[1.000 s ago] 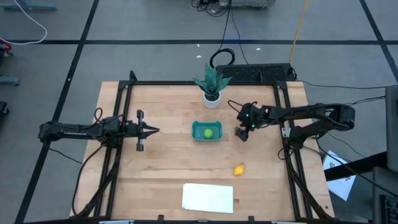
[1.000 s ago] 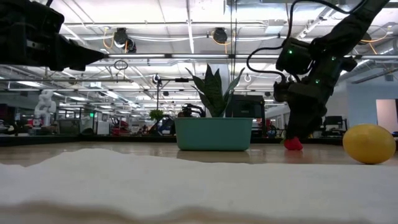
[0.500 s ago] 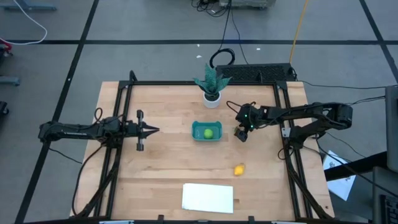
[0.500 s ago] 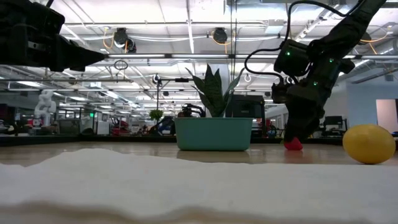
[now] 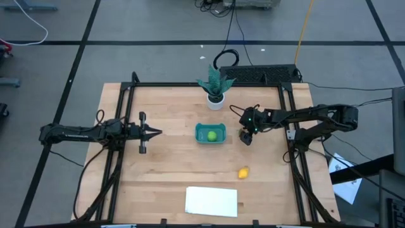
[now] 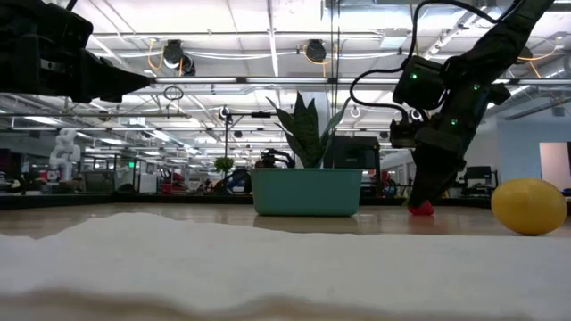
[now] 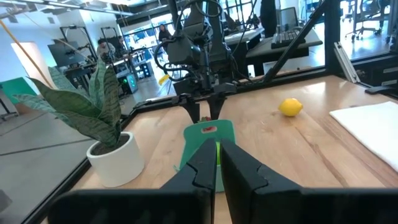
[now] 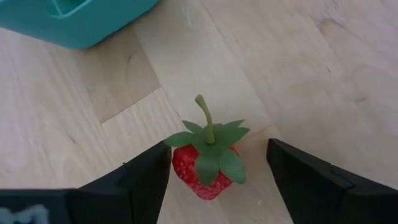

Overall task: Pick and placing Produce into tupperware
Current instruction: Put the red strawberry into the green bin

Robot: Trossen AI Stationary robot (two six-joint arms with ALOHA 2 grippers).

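The right tool (image 8: 208, 177) is reaching down to the desk (image 5: 164, 171) just beside the teal tupperware (image 5: 211, 134), on the side away from the left arm. Its two fingers (image 8: 140, 180) are standing apart on either side of the tiny red strawberry (image 8: 207, 168), which is lying on the bare wood between them with its green stem up; a gap is showing on one side, so nothing is clamped. In the low view the berry (image 6: 421, 209) is sitting on the desk under the fingertips. The lime-green fruit (image 5: 212, 135) is resting inside the tupperware. The yellow lemon (image 5: 243, 172) is lying apart on open wood, nearer the front edge, with the white sheet (image 5: 211, 201) beyond it at that edge. The potted plant (image 5: 216, 88) is standing behind the tupperware near the back rail. The left tool (image 5: 154, 132) is waiting over the left half of the desk, fingers together, with clear wood between it and the tupperware. Compared with a second ago, the right tool is sitting slightly lower; the fruits are lying where they were.
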